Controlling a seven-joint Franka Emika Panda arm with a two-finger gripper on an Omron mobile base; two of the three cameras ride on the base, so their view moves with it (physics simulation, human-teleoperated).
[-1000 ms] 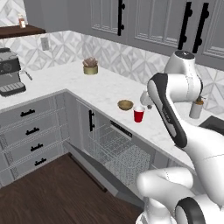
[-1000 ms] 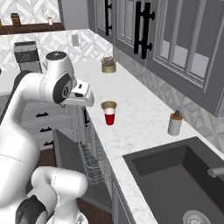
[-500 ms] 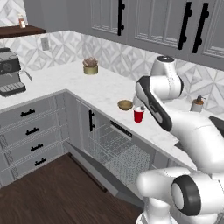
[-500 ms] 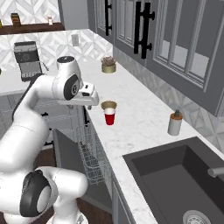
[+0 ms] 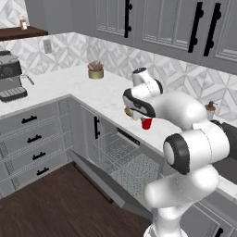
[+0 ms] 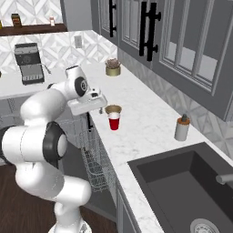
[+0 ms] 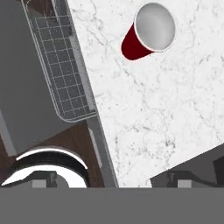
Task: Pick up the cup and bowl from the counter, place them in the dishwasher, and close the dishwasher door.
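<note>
Hand view has the dishwasher [image 7: 65, 74] rack nearest, then the counter [image 7: 153, 109] with the cup [image 7: 148, 33] upright. Gripper [image 6: 101, 101] hovers nearby, can't tell if it's spread or closed. I'd guess the cup's light, thin and slippery; grab mid-wall, gently.

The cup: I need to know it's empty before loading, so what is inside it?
The hand view looks into the cup: a plain white inside, nothing in it. It stands upright on the counter.
</note>
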